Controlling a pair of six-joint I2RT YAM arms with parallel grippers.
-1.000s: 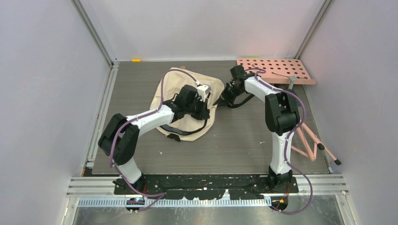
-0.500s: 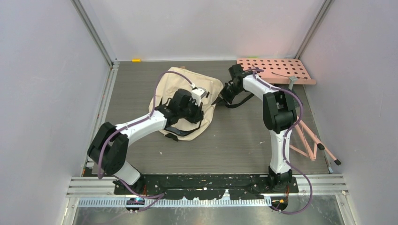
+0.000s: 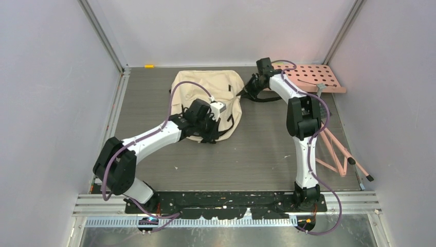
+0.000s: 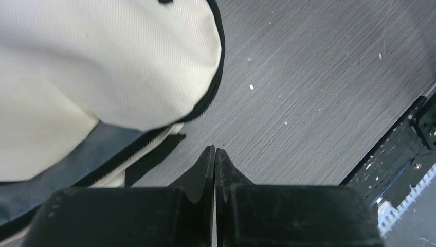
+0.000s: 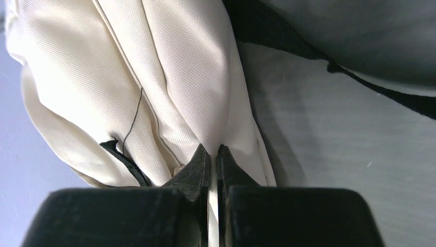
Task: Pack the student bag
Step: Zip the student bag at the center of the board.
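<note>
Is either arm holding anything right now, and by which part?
The right end effector pinches a fold of cream fabric at the side of the student bag. The left end effector is shut on nothing, beside the bag.

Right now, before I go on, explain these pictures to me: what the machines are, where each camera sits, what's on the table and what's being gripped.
These are two white robot arms bolted at the near edge of a table, each ending in a two-finger gripper. The wide picture comes from a fixed camera above and behind them. The two close-ups come from cameras on the wrists, looking along the black fingers. On the table lies a cream student bag with black straps. A pink perforated board sits at the far right, and pink rods lie nearer on the right. The right gripper is shut, pinching a fold of the bag's fabric. The left gripper is shut on nothing, beside the bag's edge.
</note>
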